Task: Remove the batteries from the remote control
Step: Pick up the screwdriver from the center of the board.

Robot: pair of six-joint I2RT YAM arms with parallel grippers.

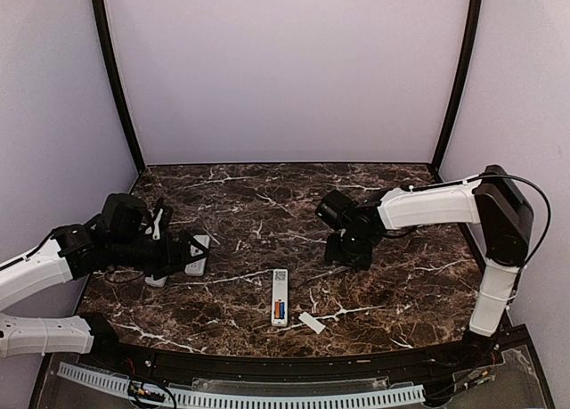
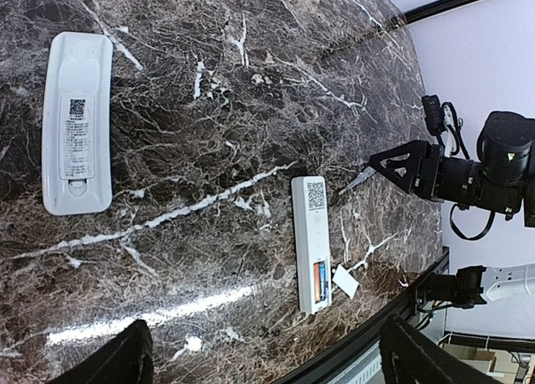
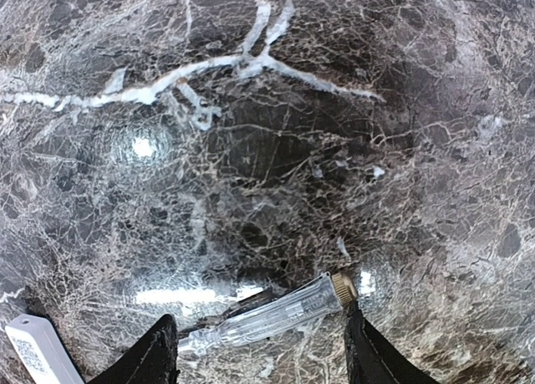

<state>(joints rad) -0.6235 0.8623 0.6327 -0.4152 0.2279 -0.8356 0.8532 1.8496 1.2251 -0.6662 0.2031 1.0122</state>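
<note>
The batteries (image 2: 318, 279) sit in the remote (image 2: 311, 233) by the table's (image 1: 401, 293) front edge. The left pincer (image 2: 267, 350) gapes wide, empty. The right pincer (image 3: 259, 317) is spread around a screwdriver (image 3: 276, 313).

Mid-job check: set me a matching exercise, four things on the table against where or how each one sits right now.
1 slim remote
2 wide remote
3 small white cover
4 screwdriver

a between the fingers of the right end effector
b bay open, batteries inside
c lying loose beside the slim remote
d back cover on

Pairs: 1-b, 2-d, 3-c, 4-a
</note>
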